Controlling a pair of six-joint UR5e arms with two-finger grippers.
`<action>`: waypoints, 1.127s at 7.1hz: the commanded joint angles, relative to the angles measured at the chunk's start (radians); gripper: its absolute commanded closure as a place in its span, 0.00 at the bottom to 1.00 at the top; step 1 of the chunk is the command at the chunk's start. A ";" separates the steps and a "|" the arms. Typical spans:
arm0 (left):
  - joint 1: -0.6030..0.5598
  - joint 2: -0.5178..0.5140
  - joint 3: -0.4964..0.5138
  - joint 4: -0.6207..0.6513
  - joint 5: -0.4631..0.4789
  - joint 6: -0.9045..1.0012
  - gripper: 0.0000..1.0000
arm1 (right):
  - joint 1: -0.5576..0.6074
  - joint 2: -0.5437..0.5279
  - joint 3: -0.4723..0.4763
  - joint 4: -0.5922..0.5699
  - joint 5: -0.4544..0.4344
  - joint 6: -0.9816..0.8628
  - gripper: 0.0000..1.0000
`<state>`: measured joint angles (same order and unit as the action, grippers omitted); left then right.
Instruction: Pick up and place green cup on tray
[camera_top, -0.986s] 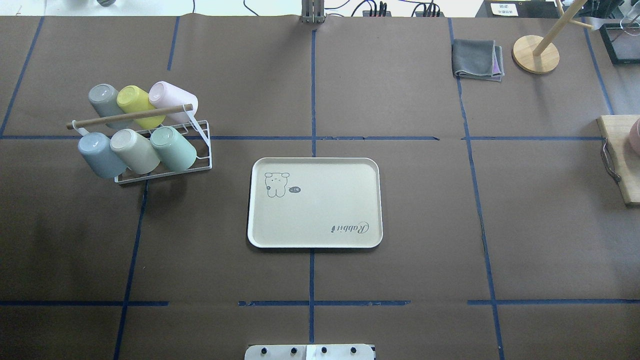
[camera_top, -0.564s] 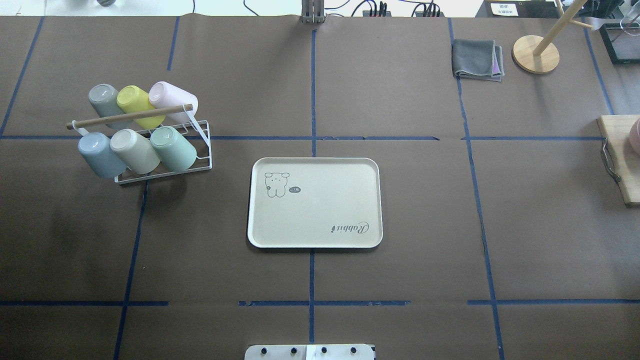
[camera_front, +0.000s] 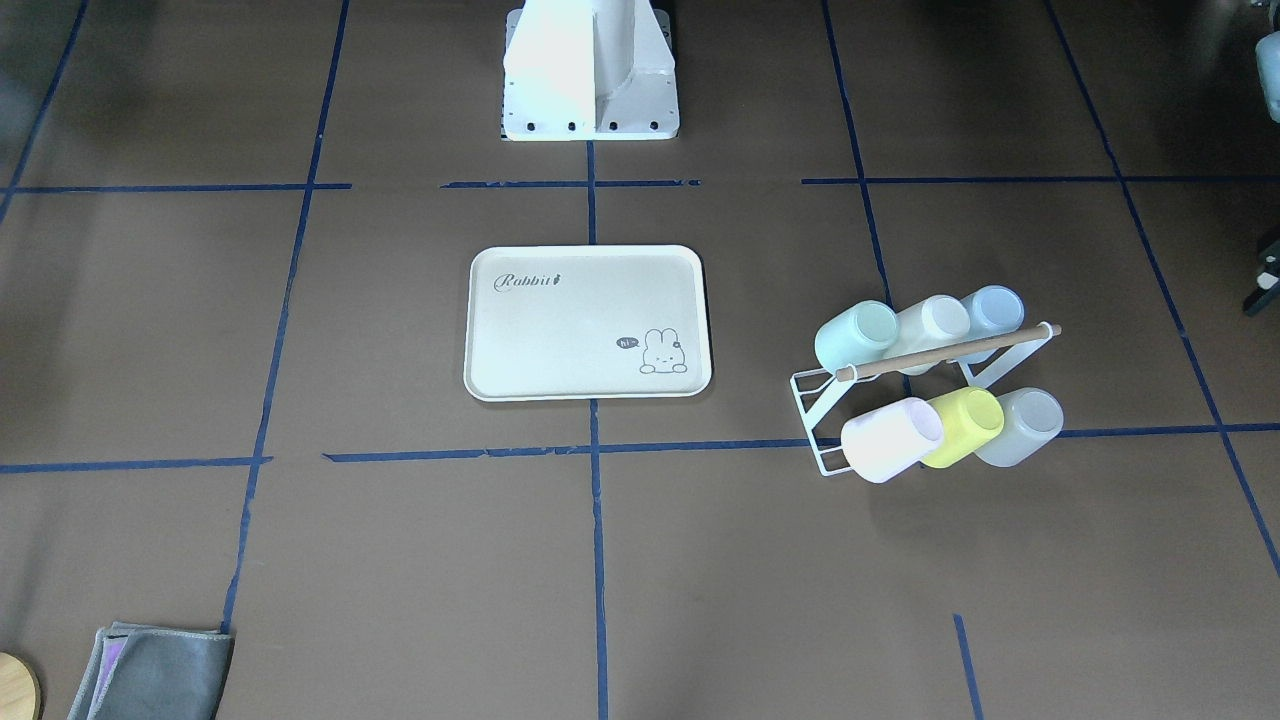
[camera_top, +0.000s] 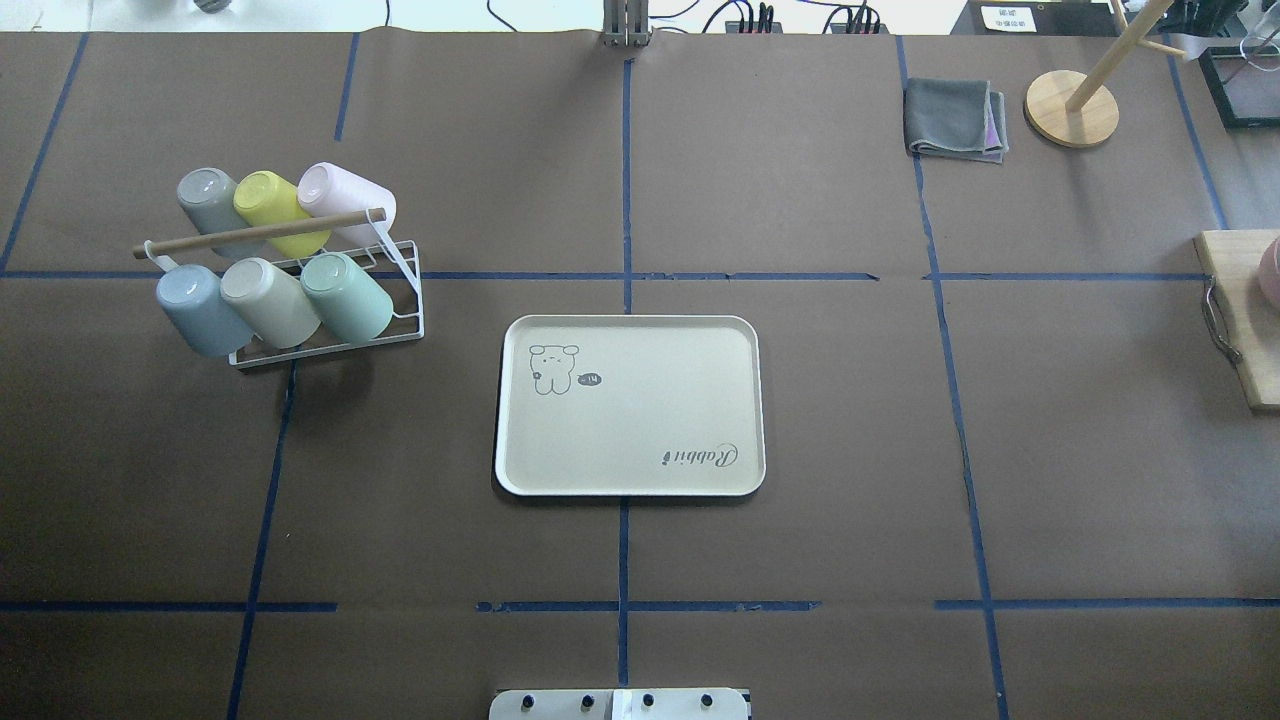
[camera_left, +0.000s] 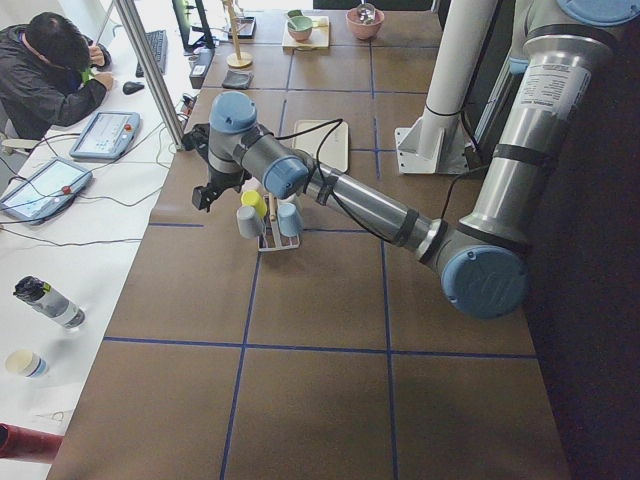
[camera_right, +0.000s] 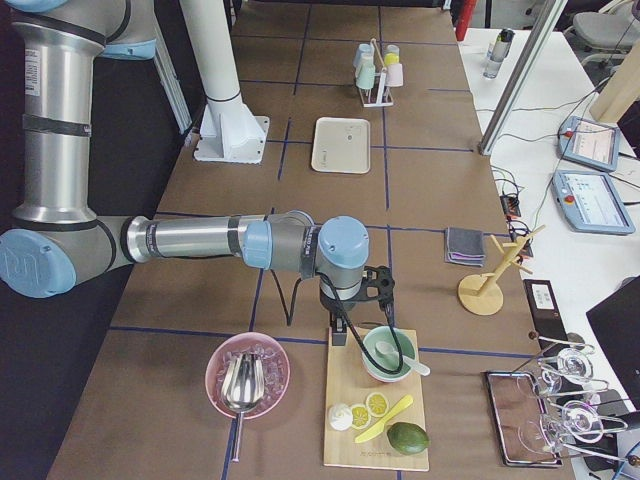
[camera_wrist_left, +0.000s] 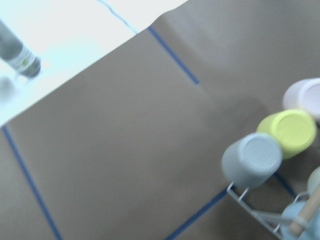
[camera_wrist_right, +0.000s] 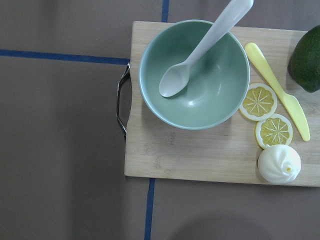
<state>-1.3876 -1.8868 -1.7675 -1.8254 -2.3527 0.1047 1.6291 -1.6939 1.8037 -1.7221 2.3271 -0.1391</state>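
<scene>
The green cup lies tilted, mouth down, on the near row of a white wire rack, at the end closest to the tray; it also shows in the front view. The cream tray with bunny print lies flat at the table's middle. My left gripper hovers over the rack's outer side, seen only from the side; it is open. My right gripper hangs above a green bowl on a wooden board; it is open. No fingers show in either wrist view.
The rack also holds pale blue, cream, grey, yellow-green and pink cups under a wooden bar. A grey cloth and wooden stand sit far right. The board carries lemon slices and a knife.
</scene>
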 joint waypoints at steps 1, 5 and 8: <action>0.118 -0.083 -0.032 0.012 0.079 0.000 0.00 | 0.000 -0.003 0.009 -0.002 0.003 0.004 0.00; 0.502 -0.226 -0.254 0.457 0.480 0.136 0.00 | 0.000 -0.004 0.008 -0.002 0.003 0.006 0.00; 0.649 -0.239 -0.276 0.593 0.791 0.456 0.00 | 0.000 -0.009 0.005 -0.002 0.003 0.006 0.00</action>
<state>-0.7906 -2.1184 -2.0293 -1.3021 -1.6921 0.4255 1.6291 -1.7004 1.8093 -1.7242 2.3301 -0.1334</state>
